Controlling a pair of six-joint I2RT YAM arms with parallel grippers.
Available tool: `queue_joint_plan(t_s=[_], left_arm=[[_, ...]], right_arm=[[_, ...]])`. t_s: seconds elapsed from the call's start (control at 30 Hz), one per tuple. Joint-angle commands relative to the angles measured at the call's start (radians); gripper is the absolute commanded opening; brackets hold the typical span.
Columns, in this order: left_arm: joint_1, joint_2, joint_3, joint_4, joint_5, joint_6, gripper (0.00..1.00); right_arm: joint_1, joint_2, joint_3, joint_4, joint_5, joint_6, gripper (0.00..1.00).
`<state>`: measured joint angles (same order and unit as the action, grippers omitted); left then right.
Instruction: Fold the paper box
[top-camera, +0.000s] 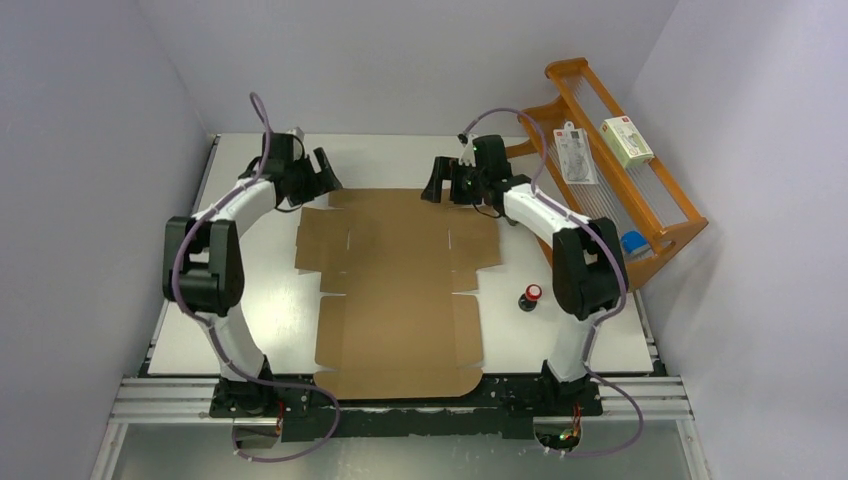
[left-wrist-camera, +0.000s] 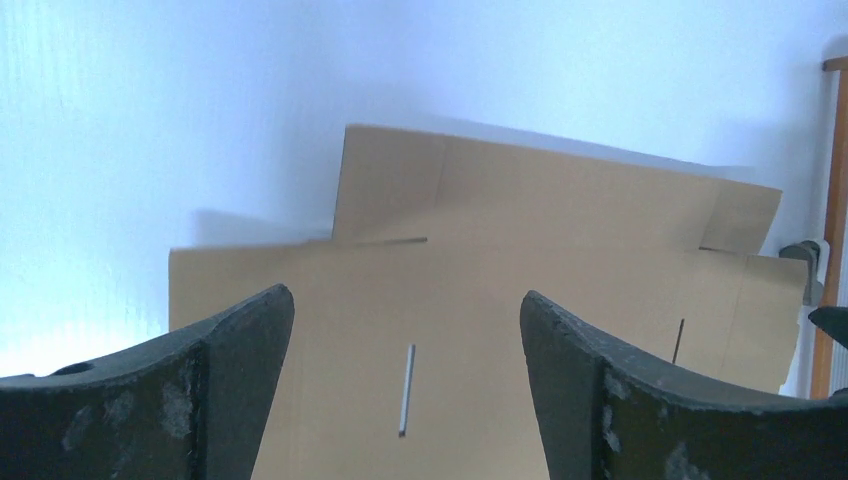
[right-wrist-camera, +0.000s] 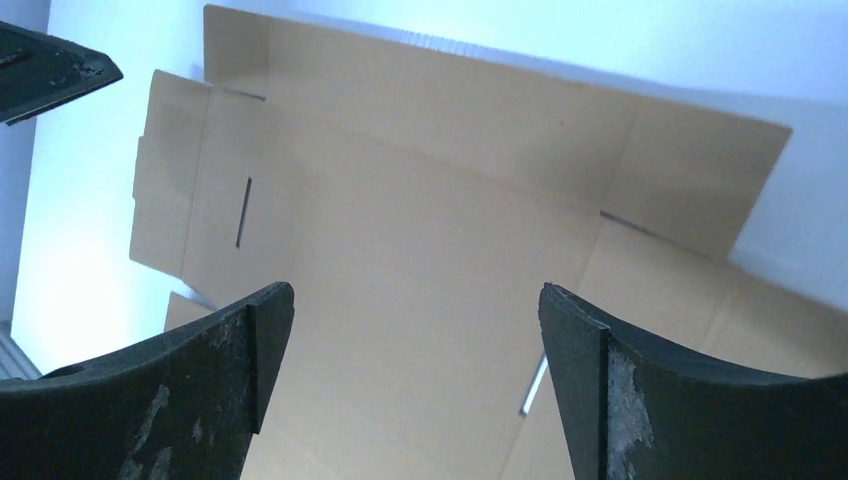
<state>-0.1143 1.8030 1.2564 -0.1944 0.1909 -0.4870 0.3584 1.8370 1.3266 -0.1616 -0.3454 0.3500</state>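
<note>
The paper box (top-camera: 400, 290) lies flat and unfolded on the white table (top-camera: 250, 330), a brown corrugated sheet running from 12 o'clock to 6 o'clock down the middle, its rounded flap reaching the near edge between the arm bases. Its side flaps and slits are all flat. The left gripper (top-camera: 322, 175) hangs at the sheet's 11 o'clock corner, its fingers (left-wrist-camera: 240, 350) spread wide with only cardboard showing between them. The right gripper (top-camera: 437, 180) hangs at the 1 o'clock corner, fingers (right-wrist-camera: 640, 400) likewise spread wide and holding nothing. A small black bottle with a red-and-white cap (top-camera: 530, 296) stands at 3 o'clock, just beside the sheet. An orange wooden rack (top-camera: 690, 215) sits at 2 o'clock, carrying a white-and-green carton (top-camera: 627, 140) and a blister pack (top-camera: 575, 152)
</note>
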Motion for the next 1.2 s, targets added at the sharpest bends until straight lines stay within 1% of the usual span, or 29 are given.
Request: queue_joint_plan(t_s=[0.0,0.07,0.17,0.37,0.47,0.53,0.67,0.93,1.03,1.17], left_arm=[[0.018,0.115,0.181,-0.162,0.084,0.101,0.88],[0.024,0.179,0.26,-0.219,0.101,0.132,0.87],[0.039,0.252,0.323,-0.229,0.152,0.142,0.87],[0.045,0.342,0.38,-0.221,0.211,0.143,0.84],[0.045,0.371,0.396,-0.218,0.216,0.147,0.82],[0.045,0.391,0.411,-0.223,0.23,0.149,0.79],[0.045,0.419,0.416,-0.209,0.271,0.142,0.68],[0.044,0.41,0.4,-0.163,0.296,0.134,0.33],[0.043,0.397,0.379,-0.139,0.306,0.131,0.24],[0.033,0.379,0.366,-0.141,0.279,0.135,0.15]], right_arm=[[0.001,0.101,0.086,0.033,-0.05,-0.018,0.95],[0.003,0.146,0.127,0.063,-0.075,-0.001,0.93],[0.006,0.206,0.154,0.149,-0.104,0.035,0.9],[0.016,0.316,0.194,0.267,-0.151,0.095,0.85],[0.017,0.358,0.211,0.289,-0.15,0.11,0.82],[0.017,0.378,0.219,0.297,-0.142,0.114,0.81],[0.019,0.42,0.235,0.287,-0.137,0.106,0.8],[0.029,0.451,0.206,0.278,-0.113,0.08,0.79],[0.038,0.452,0.198,0.271,-0.098,0.066,0.79],[0.055,0.446,0.189,0.258,-0.068,0.044,0.79]])
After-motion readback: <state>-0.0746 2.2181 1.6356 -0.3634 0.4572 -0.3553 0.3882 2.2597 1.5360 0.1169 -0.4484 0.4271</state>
